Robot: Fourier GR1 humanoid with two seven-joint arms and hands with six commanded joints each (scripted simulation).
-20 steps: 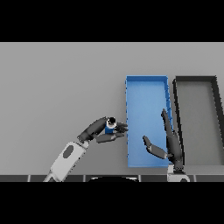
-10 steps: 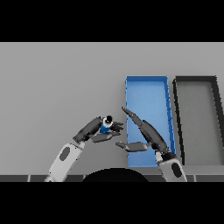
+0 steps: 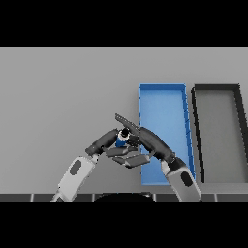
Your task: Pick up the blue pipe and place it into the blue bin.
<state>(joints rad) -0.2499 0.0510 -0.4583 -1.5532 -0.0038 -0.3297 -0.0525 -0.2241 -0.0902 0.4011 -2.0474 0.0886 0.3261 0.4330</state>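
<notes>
Blue pipe (image 3: pixel 121 140) sits gripped in our left robot hand (image 3: pixel 107 142) at frame centre, so we pass it cleanly into the open right robot hand (image 3: pixel 138 147) beside the blue bin (image 3: pixel 162 87).

No text, label, brand, number or sign can be read anywhere here: none on the flat grey worktop (image 3: pixel 63 97), none on the rectangular blue bin (image 3: pixel 162 104), and none on the dark grey rectangular bin (image 3: pixel 218 131) to its right.
</notes>
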